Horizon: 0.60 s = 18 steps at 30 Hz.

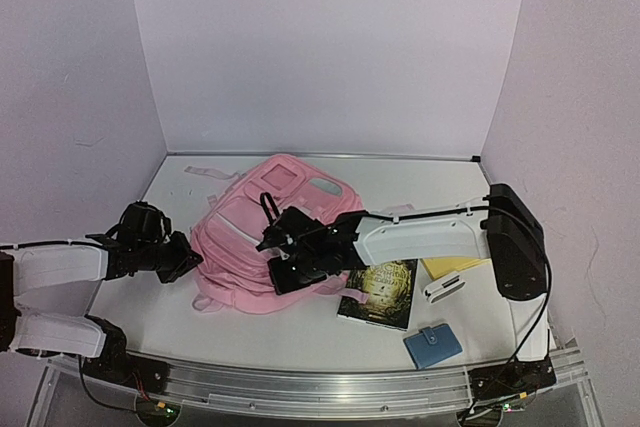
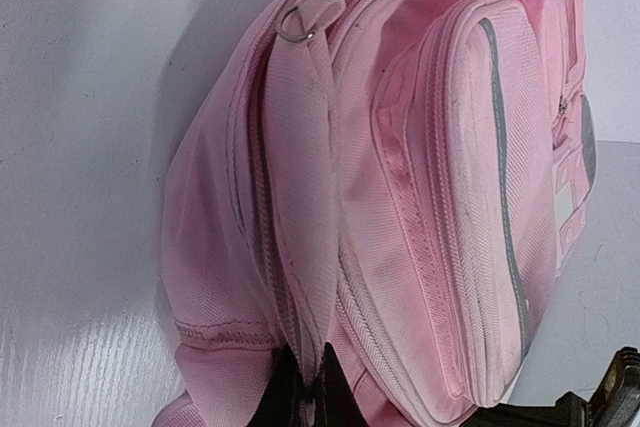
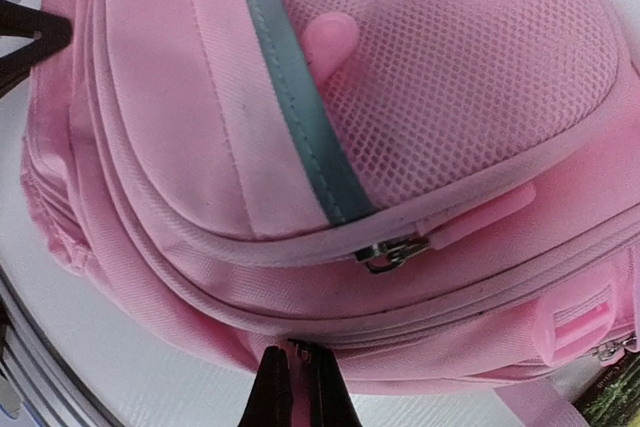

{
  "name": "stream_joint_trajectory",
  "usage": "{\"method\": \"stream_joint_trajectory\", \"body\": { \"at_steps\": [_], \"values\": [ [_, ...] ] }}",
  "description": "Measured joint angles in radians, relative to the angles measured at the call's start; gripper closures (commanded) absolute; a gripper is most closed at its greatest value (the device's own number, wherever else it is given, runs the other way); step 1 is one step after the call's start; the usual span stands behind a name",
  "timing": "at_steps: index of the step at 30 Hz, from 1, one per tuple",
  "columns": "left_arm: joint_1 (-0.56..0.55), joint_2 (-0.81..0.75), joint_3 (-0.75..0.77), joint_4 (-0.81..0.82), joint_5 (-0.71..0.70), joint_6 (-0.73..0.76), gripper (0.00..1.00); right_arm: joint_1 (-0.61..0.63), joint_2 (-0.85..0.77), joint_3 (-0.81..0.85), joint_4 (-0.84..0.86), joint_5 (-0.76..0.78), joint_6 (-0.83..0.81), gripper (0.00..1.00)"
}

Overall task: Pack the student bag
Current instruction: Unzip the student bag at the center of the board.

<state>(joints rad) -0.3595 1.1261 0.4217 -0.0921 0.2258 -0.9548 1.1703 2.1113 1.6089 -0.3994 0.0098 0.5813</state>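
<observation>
The student bag [image 1: 250, 237] is a big pink backpack with grey trim, lying flat in the middle of the table. My left gripper [image 1: 192, 259] is at its left side. In the left wrist view it [image 2: 305, 397] is shut on a fold of pink fabric below the strap with the metal ring [image 2: 297, 25]. My right gripper [image 1: 282, 275] sits at the middle of the bag's near side. In the right wrist view it [image 3: 300, 387] is shut on the pink pull tab of the main zip, below a metal zip pull [image 3: 390, 252].
A dark-covered book [image 1: 380, 292] lies right of the bag under the right arm. Beside it are a yellow pad [image 1: 450, 267], a small white object [image 1: 445, 289] and a blue wallet [image 1: 432, 344]. Walls enclose the table on three sides.
</observation>
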Motion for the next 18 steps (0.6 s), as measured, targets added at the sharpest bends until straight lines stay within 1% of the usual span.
{"method": "stream_joint_trajectory", "body": {
  "at_steps": [5, 13, 18],
  "values": [
    [-0.006, 0.000, 0.000, 0.006, -0.005, -0.014, 1.00, 0.023, 0.000, 0.019, 0.071, -0.055, 0.049, 1.00],
    [-0.023, 0.000, -0.005, 0.021, -0.022, -0.020, 1.00, 0.037, 0.002, 0.030, 0.225, -0.051, 0.139, 1.00],
    [-0.058, 0.000, -0.006, 0.036, -0.046, -0.035, 1.00, 0.045, 0.040, 0.029, 0.332, -0.016, 0.179, 1.00]
  ]
}}
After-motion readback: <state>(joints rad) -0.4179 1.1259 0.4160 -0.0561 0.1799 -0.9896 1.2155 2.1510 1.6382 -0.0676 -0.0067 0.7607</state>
